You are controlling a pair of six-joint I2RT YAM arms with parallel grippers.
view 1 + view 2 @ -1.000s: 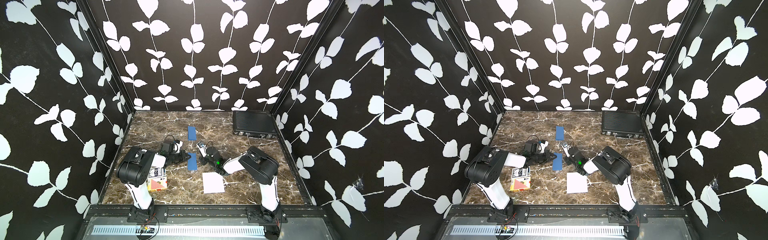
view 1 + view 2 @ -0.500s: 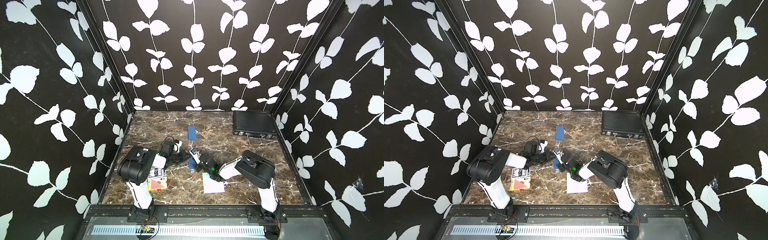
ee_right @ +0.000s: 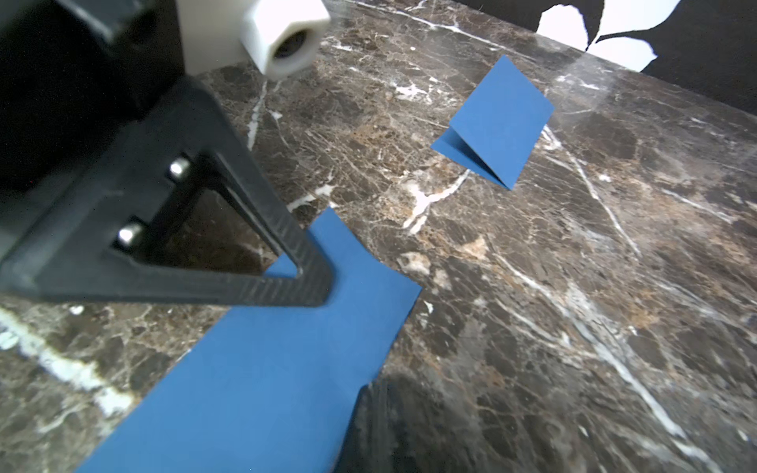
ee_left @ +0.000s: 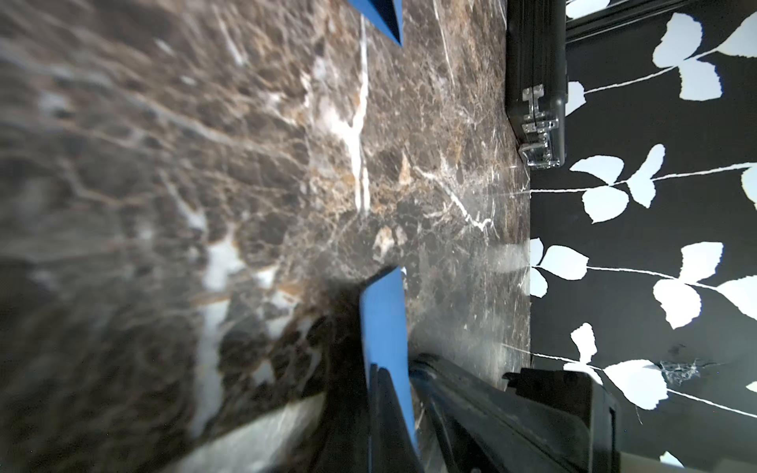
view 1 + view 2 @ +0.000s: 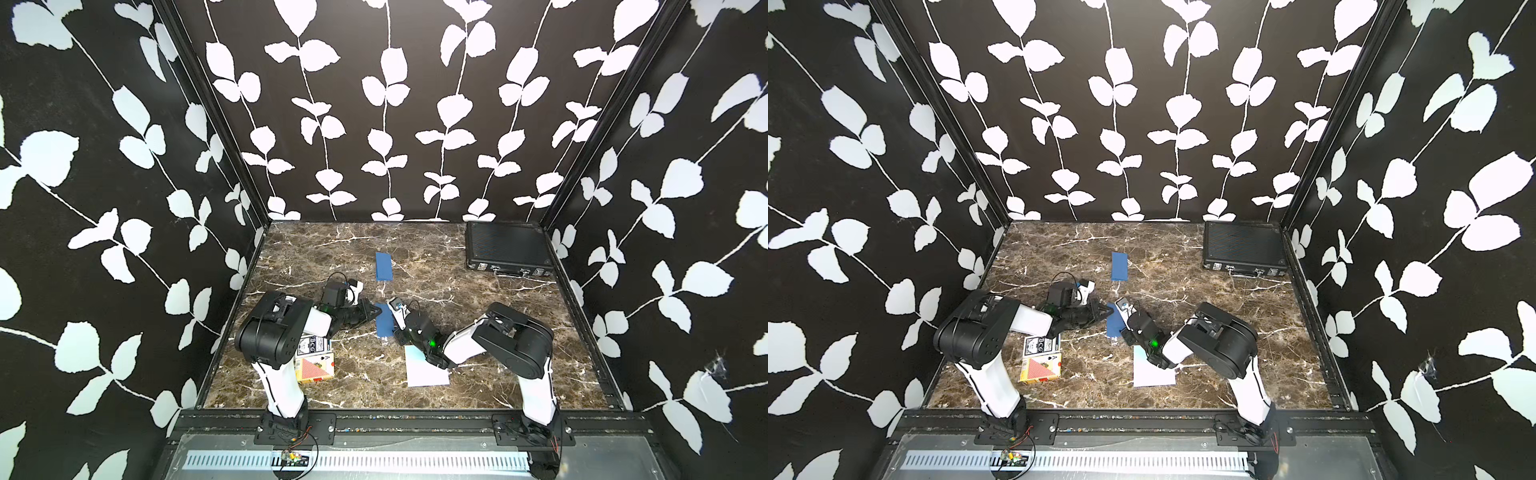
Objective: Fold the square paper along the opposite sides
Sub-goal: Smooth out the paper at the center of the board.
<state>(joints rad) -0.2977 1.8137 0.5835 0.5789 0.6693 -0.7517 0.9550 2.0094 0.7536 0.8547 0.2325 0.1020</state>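
A folded blue square paper [image 5: 384,323] [image 5: 1113,324] lies mid-table between my two grippers. My left gripper [image 5: 373,312] [image 5: 1105,312] lies low and sideways, shut on that paper's left edge; in the left wrist view the blue sheet [image 4: 385,319] runs between its fingertips [image 4: 380,381], and its corner [image 3: 332,221] curls up. My right gripper [image 5: 395,332] [image 3: 379,413] is shut with nothing in it, its tip down at the paper's right edge [image 3: 368,348].
A second folded blue paper [image 5: 383,267] [image 3: 497,131] lies farther back. A white sheet [image 5: 428,370] lies under my right forearm. Two card boxes [image 5: 314,359] sit by the left arm's base. A black case [image 5: 505,249] stands in the back right corner.
My right gripper has moved toward the front of the table, to the blue paper's right edge, its forearm now over the white sheet. The left gripper has stayed on the paper.
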